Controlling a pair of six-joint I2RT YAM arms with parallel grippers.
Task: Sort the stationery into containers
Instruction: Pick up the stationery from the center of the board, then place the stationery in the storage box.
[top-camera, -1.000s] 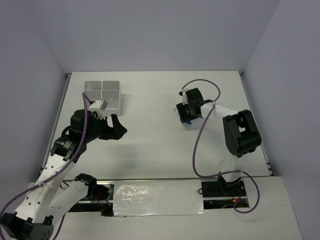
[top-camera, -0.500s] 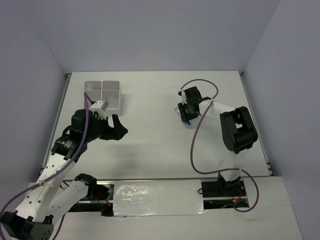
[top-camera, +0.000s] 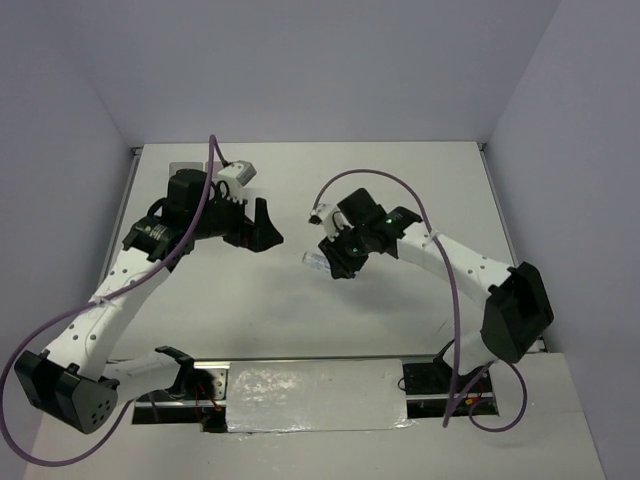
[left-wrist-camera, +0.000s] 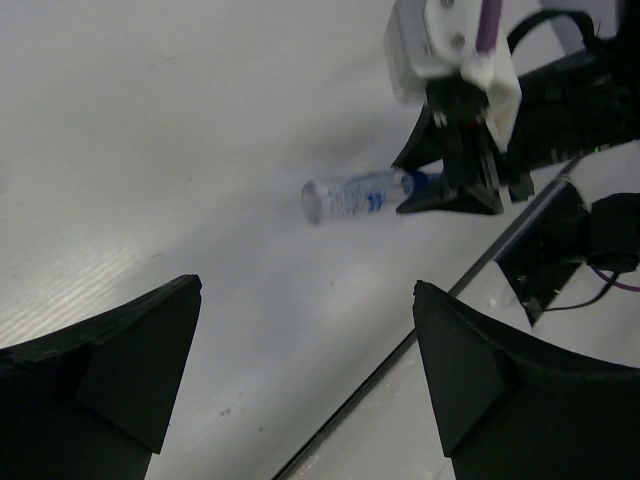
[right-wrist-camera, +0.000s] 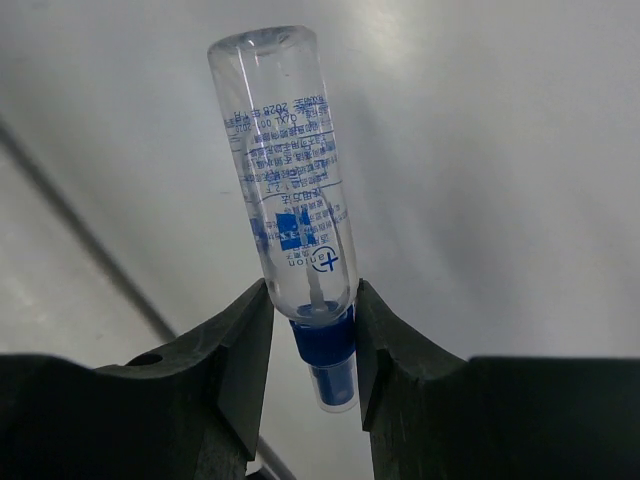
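1. The clear pen is pinched in the right fingers over the middle of the tabletop. Its rounded clear end points towards the left arm. It seems to be lifted off the surface, though the views do not settle that.
2. The right fingers press on either side of the blue collar, just below the clear barrel, and the blue tip pokes out behind the grip. The left fingers are spread wide and hold nothing. They face the pen from nearby.
3. Handling, as a judgement: the pen is probably light and stiff. Its barrel is smooth, round, hard plastic, so it is likely slippery and apt to roll if laid down. A thin tube runs inside and the barrel looks mostly empty, so there is little weight to shift.
4. Held at one end, the long barrel overhangs and could pivot in the pinch. The collar gives a small step to bear against. Mid-barrel, across the label, would be the steadier place for a second hold.
5. Blue print wraps the barrel and reads upside down in the right wrist view.
   - Most of the lines are too fine to read.
   - One row of digits looks like "2028".
   - Below a blue square, a logo word seems to read "union" beside a plus sign, but that is not certain.
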